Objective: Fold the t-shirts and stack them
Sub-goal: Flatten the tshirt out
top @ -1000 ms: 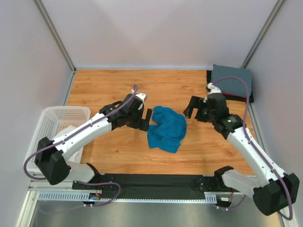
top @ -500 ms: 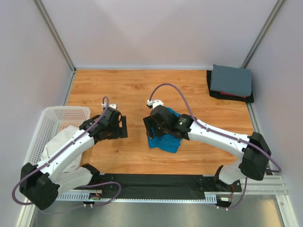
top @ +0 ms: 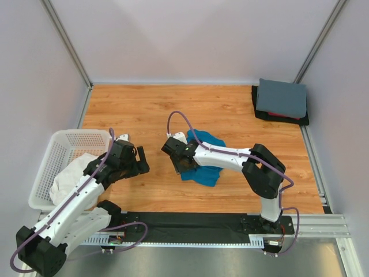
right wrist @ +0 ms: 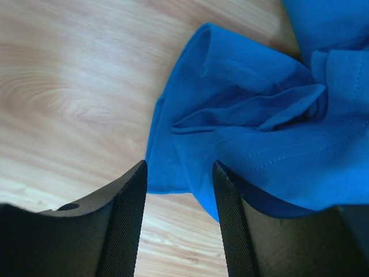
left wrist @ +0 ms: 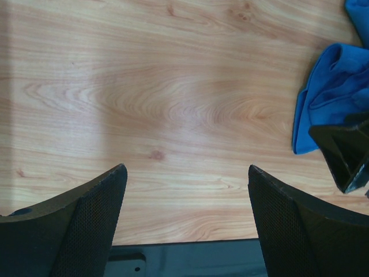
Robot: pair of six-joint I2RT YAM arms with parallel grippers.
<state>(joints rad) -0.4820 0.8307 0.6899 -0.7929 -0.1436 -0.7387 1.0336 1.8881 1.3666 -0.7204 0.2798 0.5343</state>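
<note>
From the top camera, the teal-blue t-shirt (top: 206, 160) lay crumpled near the middle of the surface, a heap slightly longer from the far edge toward the near edge than across. The right claw (top: 180, 163) had reached over to the heap's left border. The left claw (top: 140, 158) hung well apart from it, toward the left edge, so the right arm was plainly the nearer. A slate-grey t-shirt (top: 281, 97) lay folded in the far right corner. A white one (top: 68, 180) sat in the laundry basket (top: 81, 138) at the left edge.

The left wrist camera showed the left claw (left wrist: 185, 170) spread wide over bare wood, holding nothing. The teal-blue t-shirt (left wrist: 326, 98) lay off to its right.

The right wrist camera gave what the top view hid. The right claw (right wrist: 179, 167) stood about half open. A folded corner of the teal-blue t-shirt (right wrist: 253, 115) poked into the gap at its fingertips (right wrist: 131, 190), with wood showing nearer the wrist. The cloth looked unpinched. The bulk of the shirt lay ahead and to the right of the jaws, so a grip here would probably catch only that hem corner.
</note>
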